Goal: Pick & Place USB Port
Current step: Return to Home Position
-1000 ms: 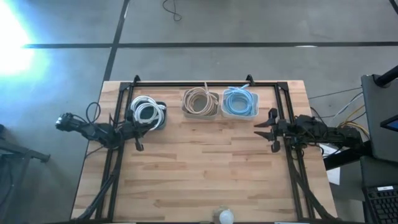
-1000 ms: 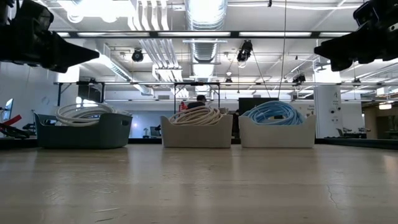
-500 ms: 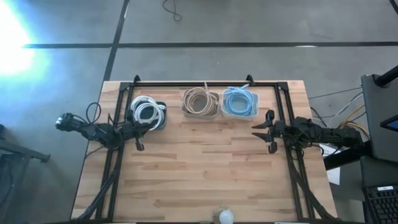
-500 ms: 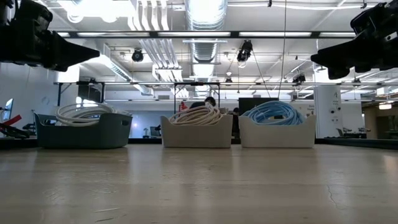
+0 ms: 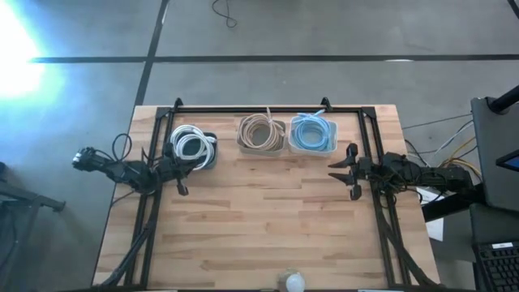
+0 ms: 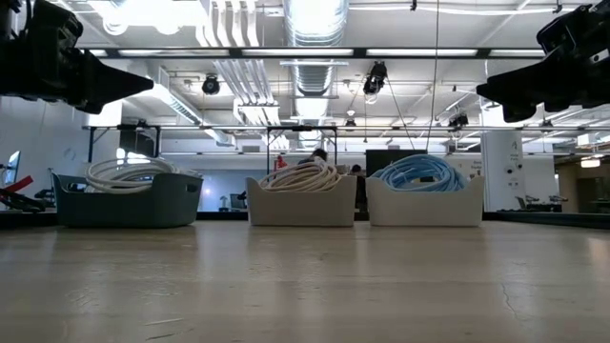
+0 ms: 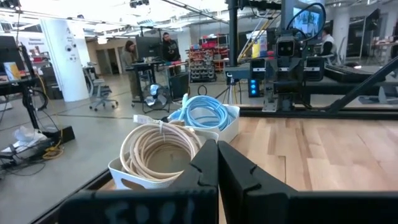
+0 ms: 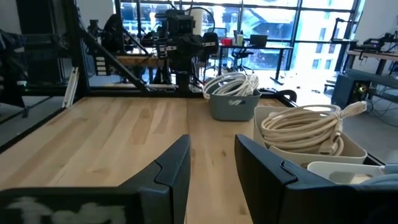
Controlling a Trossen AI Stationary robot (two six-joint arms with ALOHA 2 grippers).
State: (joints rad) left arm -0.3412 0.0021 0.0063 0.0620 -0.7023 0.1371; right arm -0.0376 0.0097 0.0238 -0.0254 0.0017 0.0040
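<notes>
Three bins stand in a row along the far edge of the counter. The green bin, near the far left corner, holds the white cables. The middle bin holds tan cables, and the white bin just beside it holds blue cables. The left end effector hangs over the left edge, near the green bin, with its fingers pressed together on nothing. The right end effector hangs over the right edge with its fingers apart, and it is empty.
</notes>
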